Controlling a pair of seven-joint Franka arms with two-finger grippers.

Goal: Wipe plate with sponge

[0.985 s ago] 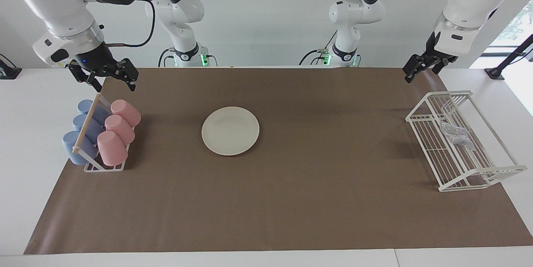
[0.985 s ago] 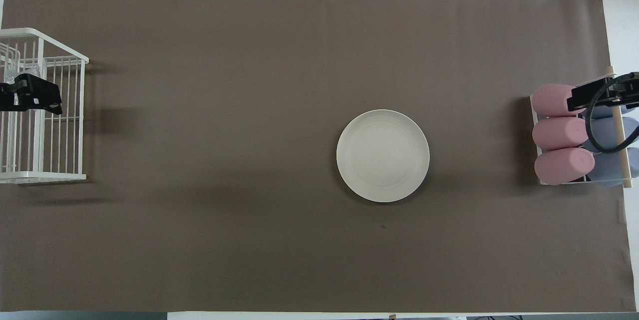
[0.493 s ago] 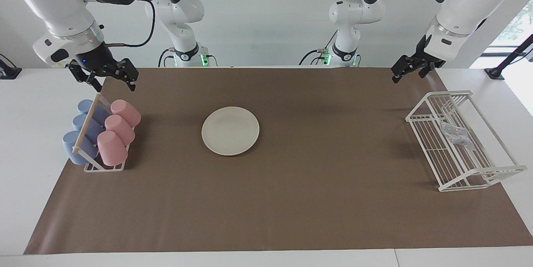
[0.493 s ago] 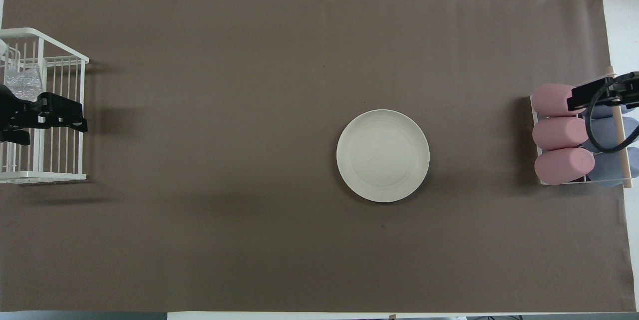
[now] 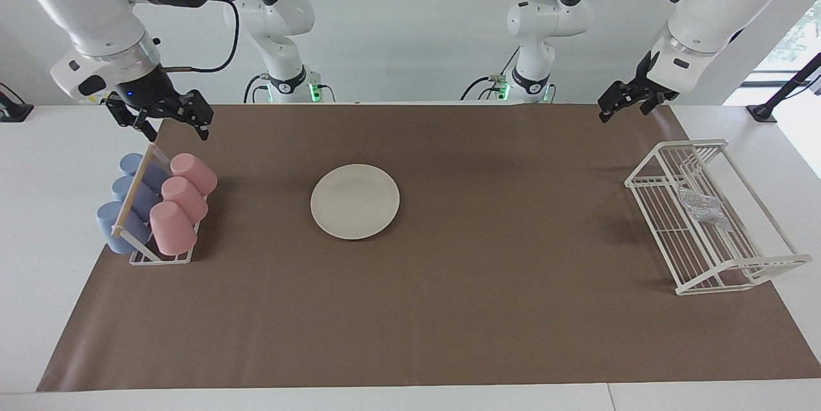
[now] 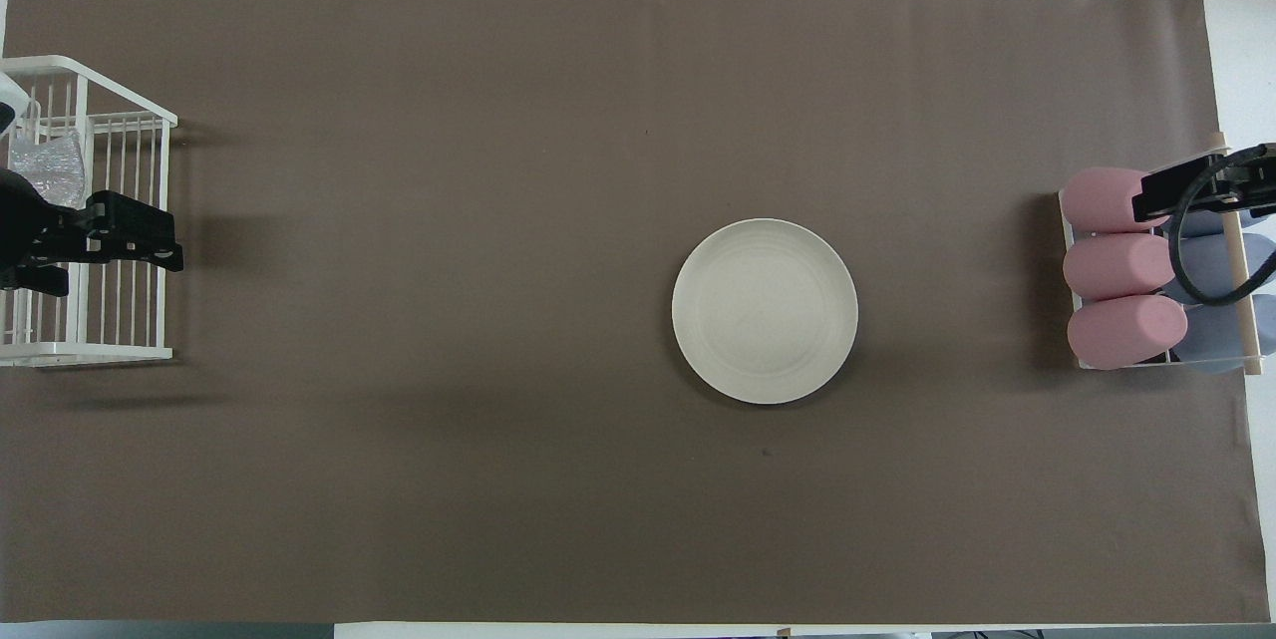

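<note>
A white table (image 5: 38, 218) fills the scene, most of it covered by a brown mat (image 5: 449, 308). A plain white wall (image 5: 410, 26) rises where the table ends. At one upper corner a window (image 5: 798, 33) shows green leaves outside. The light is even and soft.

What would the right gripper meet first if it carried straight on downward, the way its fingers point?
Probably the rack of pink and blue plastic cups: the open right gripper hangs above its end away from the robot. Depth is unclear, so it might land on the brown paper mat instead.
</note>
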